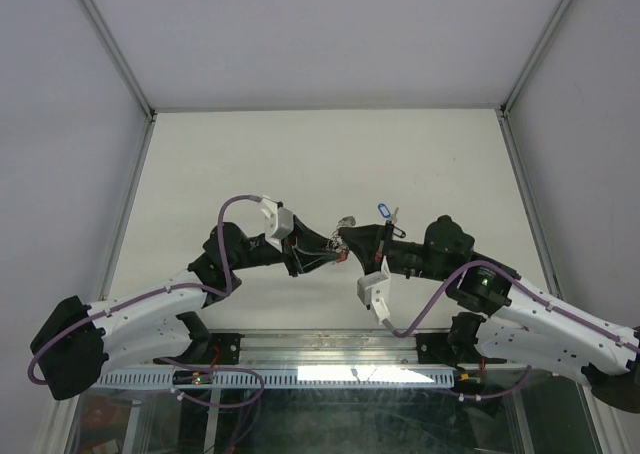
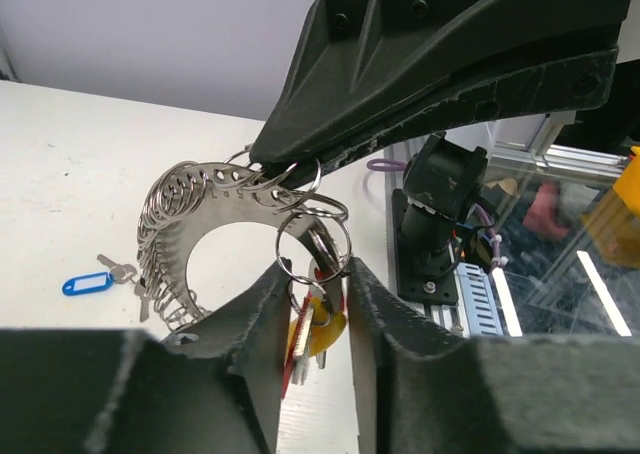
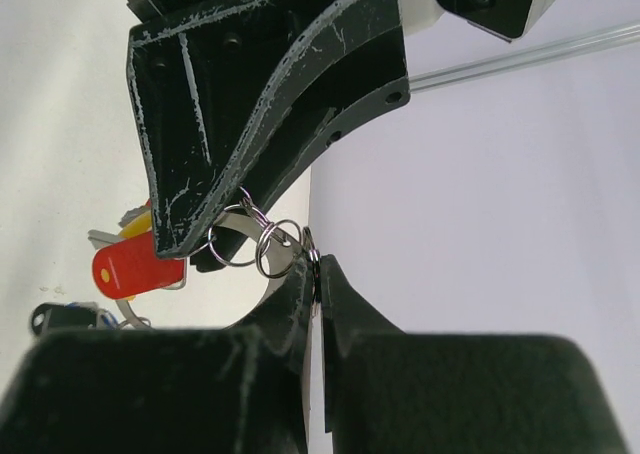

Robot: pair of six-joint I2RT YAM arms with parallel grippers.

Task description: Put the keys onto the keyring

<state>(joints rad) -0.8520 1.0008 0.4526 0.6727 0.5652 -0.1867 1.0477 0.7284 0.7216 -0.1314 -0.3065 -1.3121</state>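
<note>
The keyring (image 2: 185, 209) is a silvery curved band lined with small wire loops, held in the air between both grippers. My left gripper (image 2: 312, 269) is closing on its lower end, where small split rings carry a red-tagged key (image 2: 292, 349) and a yellow-tagged key (image 2: 325, 336) hanging between the fingers. My right gripper (image 3: 316, 264) is shut on a small ring at the band's upper end. The two grippers meet tip to tip in the top view, left (image 1: 322, 244) and right (image 1: 347, 236). A blue-tagged key (image 1: 383, 210) lies on the table beyond them and also shows in the left wrist view (image 2: 85, 284).
White table (image 1: 300, 154) inside a walled enclosure with metal corner posts. An aluminium rail (image 1: 320, 349) and cable tray run along the near edge. The right arm's base (image 2: 440, 224) stands at the table edge. A dark tag (image 3: 50, 319) lies low at the left of the right wrist view.
</note>
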